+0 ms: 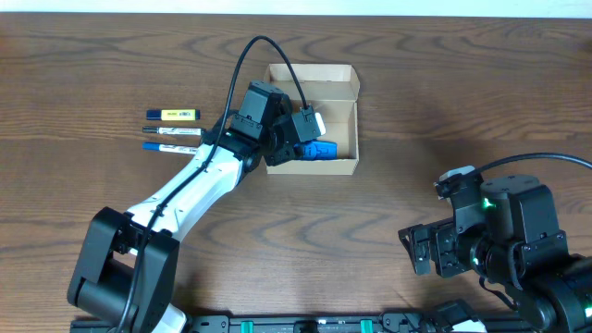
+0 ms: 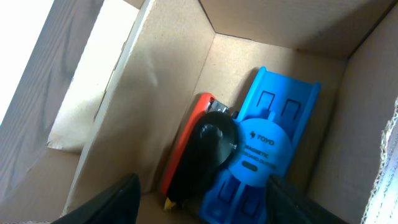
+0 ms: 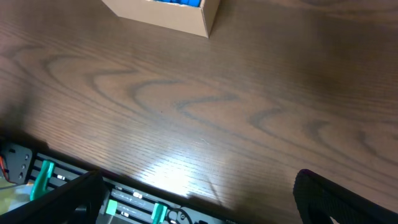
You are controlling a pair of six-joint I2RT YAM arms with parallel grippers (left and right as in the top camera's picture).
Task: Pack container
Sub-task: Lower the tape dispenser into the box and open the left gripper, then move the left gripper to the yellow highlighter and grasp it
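Half the box point(image 1: 344, 88), mid-desk point(image 1: 462, 92), hides under the left gripper point(image 2: 205, 204), wide above a blue tool point(image 2: 264, 149); fingers point(image 2: 115, 202) cut off. Right gripper point(image 3: 202, 202) wide, empty

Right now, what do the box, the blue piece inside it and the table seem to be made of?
The container: tan cardboard, matte, with creased folds and raw edges. The blue piece: likely moulded plastic, smooth with a slight sheen and printed lettering. The table: wood or wood-look laminate, dark grain, glossy enough to reflect light.
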